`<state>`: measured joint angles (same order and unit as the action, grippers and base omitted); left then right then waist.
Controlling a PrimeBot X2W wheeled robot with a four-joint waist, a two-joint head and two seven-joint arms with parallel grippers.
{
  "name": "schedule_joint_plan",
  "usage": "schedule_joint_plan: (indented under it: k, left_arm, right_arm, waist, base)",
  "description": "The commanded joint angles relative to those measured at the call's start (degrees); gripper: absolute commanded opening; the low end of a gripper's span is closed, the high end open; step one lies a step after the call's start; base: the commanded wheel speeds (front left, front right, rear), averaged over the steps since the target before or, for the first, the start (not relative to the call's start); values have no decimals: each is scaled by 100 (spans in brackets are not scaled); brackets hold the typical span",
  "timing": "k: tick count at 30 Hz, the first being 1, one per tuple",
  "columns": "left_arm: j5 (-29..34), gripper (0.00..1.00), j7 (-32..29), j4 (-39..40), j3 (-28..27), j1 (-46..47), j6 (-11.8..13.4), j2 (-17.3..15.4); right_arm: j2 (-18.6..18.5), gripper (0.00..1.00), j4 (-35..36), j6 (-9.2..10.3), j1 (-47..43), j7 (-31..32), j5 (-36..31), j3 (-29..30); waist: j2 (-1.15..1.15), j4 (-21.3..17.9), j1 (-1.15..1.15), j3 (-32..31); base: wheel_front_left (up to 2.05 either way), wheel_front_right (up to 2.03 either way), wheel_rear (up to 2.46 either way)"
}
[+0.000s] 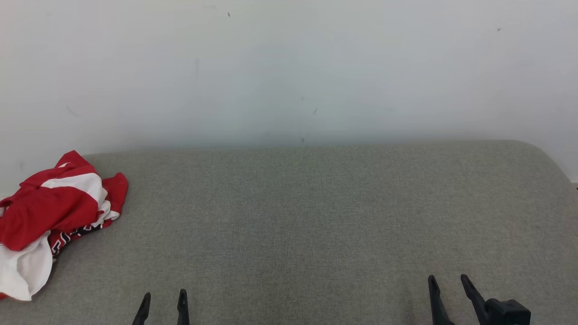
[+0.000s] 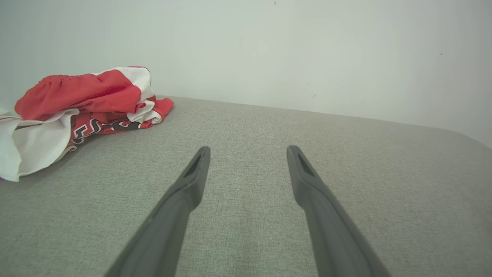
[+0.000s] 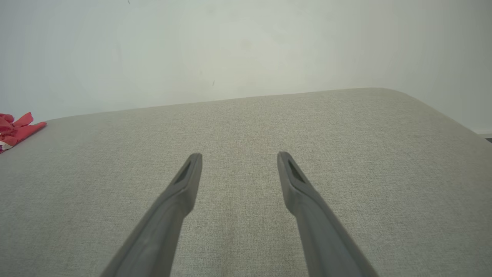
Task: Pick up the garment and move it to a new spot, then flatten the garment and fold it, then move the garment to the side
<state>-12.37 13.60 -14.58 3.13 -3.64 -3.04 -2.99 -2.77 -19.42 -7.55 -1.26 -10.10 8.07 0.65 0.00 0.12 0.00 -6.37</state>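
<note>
Since the crumpled red-and-white fabric garment with black lettering [image 1: 54, 212] lies heaped at the far left edge of the grey woven-cloth worktop [image 1: 316, 216], close to the pale wall [image 1: 289, 67], the pick-up has not yet begun. The left gripper [image 1: 164, 294] hangs over bare cloth at the near edge, its jaws set wide and holding nothing. The right gripper [image 1: 448, 277] is well apart from the garment on the other side, its jaws likewise spread and empty. The left arm looks the natural one to reach, since it is much the nearer. A good grasp would come down on a raised red fold near the top of the pile, pinching cloth alone rather than the worktop cover. It should then lift high enough for the trailing white part to clear the surface before carrying it toward the open middle. The garment sits in nothing: it lies loose, directly on the worktop.
</note>
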Motion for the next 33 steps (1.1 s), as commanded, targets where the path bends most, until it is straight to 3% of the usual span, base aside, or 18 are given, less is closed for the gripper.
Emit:
schedule_joint_plan:
  k: [1,14,33]
  left_arm:
    - [114,100,41,-2,6,-65,-13,6]
    - [453,100,177,-37,24,-124,1,13]
    - [200,100,166,-158,-15,-15,48,14]
  right_arm:
    - [-16,100,25,11,-60,-4,-111,7]
    - [-19,100,70,12,-158,-49,-746,-26]
    - [-18,100,57,12,-158,-52,-543,-63]
  waist:
    - [0,3,0,-6]
    - [0,-3,0,-104]
    - [0,5,0,-84]
  base:
    - [0,0,0]
    - [0,0,0]
    - [0,0,0]
